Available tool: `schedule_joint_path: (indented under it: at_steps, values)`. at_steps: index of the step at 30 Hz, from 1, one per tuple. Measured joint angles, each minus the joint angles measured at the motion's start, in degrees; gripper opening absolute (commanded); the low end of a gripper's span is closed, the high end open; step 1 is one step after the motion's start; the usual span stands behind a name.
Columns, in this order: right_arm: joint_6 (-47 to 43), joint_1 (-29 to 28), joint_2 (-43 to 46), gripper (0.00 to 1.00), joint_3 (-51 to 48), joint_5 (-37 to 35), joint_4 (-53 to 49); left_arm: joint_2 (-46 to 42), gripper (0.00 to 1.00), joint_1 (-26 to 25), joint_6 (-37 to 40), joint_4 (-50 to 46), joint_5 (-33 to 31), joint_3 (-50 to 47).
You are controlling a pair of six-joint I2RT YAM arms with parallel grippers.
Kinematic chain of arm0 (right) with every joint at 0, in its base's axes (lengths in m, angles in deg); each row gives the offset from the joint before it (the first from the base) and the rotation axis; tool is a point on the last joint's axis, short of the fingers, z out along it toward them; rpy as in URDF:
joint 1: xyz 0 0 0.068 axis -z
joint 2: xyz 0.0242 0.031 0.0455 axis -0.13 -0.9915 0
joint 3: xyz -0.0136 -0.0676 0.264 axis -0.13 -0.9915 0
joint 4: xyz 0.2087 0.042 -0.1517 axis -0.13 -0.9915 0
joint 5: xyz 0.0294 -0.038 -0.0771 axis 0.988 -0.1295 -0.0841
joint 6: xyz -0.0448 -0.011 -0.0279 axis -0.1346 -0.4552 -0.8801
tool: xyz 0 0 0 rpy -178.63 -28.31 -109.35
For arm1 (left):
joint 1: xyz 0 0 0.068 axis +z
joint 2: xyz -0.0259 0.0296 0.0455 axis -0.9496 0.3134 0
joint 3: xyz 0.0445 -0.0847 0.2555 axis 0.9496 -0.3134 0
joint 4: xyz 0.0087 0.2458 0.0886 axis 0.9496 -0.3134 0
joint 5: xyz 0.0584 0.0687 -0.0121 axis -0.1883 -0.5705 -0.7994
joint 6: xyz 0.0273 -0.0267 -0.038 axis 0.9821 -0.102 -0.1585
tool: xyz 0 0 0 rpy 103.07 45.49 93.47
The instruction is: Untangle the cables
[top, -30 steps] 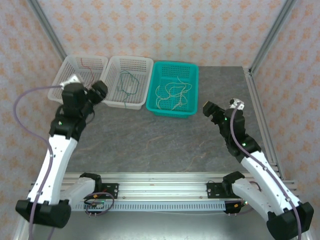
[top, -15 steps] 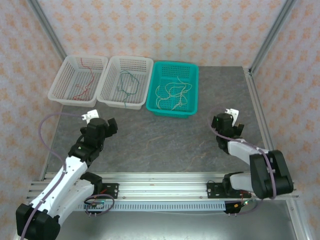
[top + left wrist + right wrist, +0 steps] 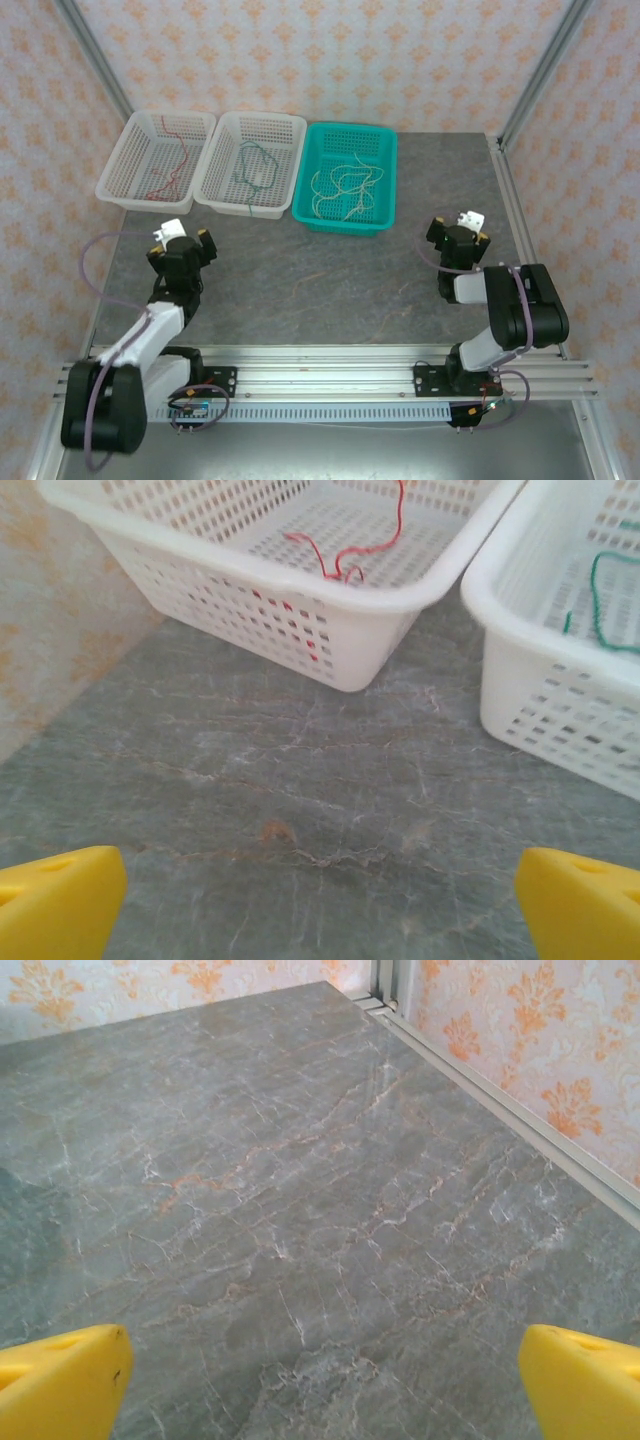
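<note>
Cables [image 3: 343,188] lie sorted by colour, red, green, cream, in three baskets [image 3: 245,206] on the far bench [image 3: 300,285]; left claw [image 3: 320,905] and right claw [image 3: 320,1390] gape wide, holding nothing

Both arms [image 3: 150,335] were white with black joints [image 3: 100,405]; a purple-grey cable [image 3: 84,265] looped beside each, and each gripper [image 3: 320,900] had yellow fingertips [image 3: 60,900].

Red cable [image 3: 180,152] lies in left basket [image 3: 140,201], green cable [image 3: 250,165] in middle basket [image 3: 240,209], cream-white cables [image 3: 345,190] in teal basket [image 3: 340,224].
</note>
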Motion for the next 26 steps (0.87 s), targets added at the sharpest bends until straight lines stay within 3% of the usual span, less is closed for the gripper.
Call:
schedule_joint_path:
  at_steps: [9, 26]
  values:
    - [0.0, 0.0, 0.0, 0.99, 0.6, 1.3, -0.3, 24.0, 1.00, 0.8, 5.8, 18.8, 13.6, 3.0]
    - [-0.2, 0.0, 0.0, 0.99, 0.8, 1.8, -1.0, 24.7, 1.00, -2.2, 9.4, 20.7, 14.0, 6.1]
